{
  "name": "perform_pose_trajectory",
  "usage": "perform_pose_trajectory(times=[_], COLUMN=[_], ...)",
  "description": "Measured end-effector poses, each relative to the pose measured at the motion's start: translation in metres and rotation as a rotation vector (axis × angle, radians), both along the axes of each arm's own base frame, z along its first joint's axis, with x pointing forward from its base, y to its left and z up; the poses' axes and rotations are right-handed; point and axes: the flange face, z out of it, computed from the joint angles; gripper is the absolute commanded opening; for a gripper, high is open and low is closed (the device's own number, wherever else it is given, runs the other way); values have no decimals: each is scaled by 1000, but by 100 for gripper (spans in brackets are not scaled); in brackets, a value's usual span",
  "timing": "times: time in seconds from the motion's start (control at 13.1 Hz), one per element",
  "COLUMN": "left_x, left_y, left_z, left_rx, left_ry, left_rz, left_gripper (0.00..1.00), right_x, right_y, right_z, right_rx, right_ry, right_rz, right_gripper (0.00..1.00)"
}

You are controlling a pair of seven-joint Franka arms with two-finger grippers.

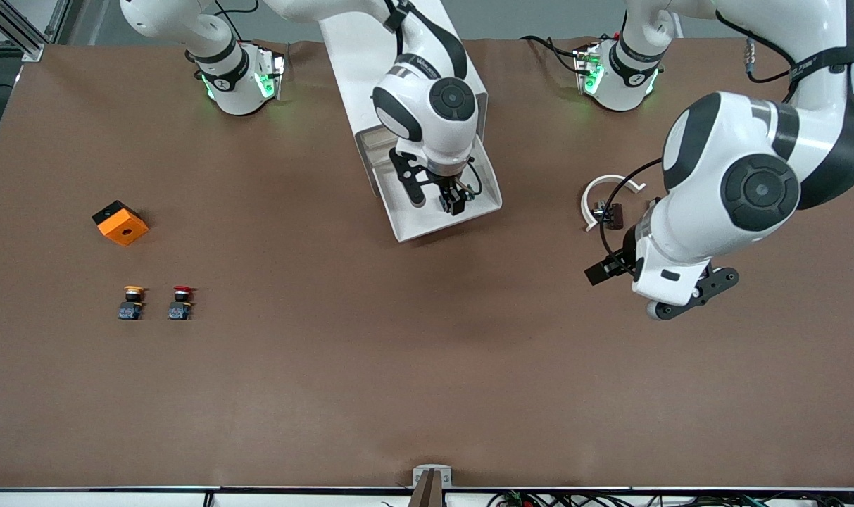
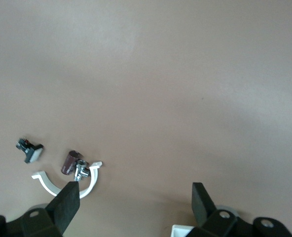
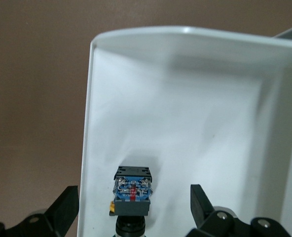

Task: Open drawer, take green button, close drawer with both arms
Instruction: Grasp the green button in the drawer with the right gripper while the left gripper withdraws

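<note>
The drawer (image 1: pixel 427 227) is pulled out of the white cabinet (image 1: pixel 370 56) toward the front camera. My right gripper (image 1: pixel 453 202) is above it, open. In the right wrist view the button (image 3: pixel 132 190) lies on the drawer floor (image 3: pixel 185 98) below my open right gripper's (image 3: pixel 133 211) fingers, untouched. Its blue base and black body show; its cap is cut off at the frame edge. In the front view the button is hidden under the gripper. My left gripper (image 1: pixel 612 266) hangs open and empty over bare table (image 2: pixel 134 205) toward the left arm's end.
A white C-shaped clip (image 1: pixel 599 193) with a small dark part (image 1: pixel 610 215) lies beside the left gripper; it also shows in the left wrist view (image 2: pixel 67 181). An orange box (image 1: pixel 120 222), a yellow-capped button (image 1: pixel 132 301) and a red-capped button (image 1: pixel 181 301) sit toward the right arm's end.
</note>
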Motion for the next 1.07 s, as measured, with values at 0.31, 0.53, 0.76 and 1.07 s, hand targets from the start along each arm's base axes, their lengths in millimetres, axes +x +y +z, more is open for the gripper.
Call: perform_pose_trajectory(times=[0.31,0.53,0.76,1.07], left_x=[-18,-30,-43,-58], left_y=[26,77,114,141], left_z=[38,51,67,91], left_rx=[-13,-25,-40,-59], left_ry=[-28,-23,-36,-74], left_rz=[-43,-95,-131,-252], left_gripper=[100,100,100,100], right_x=[-5,-4,-3,-3], right_y=[8,7,7,7], right_z=[-19,-19,-24,-32], right_rx=[-2,-3,-8,-15], right_ry=[0,-1,2,6], right_rz=[4,3,2,2], right_gripper=[100,100,100,100])
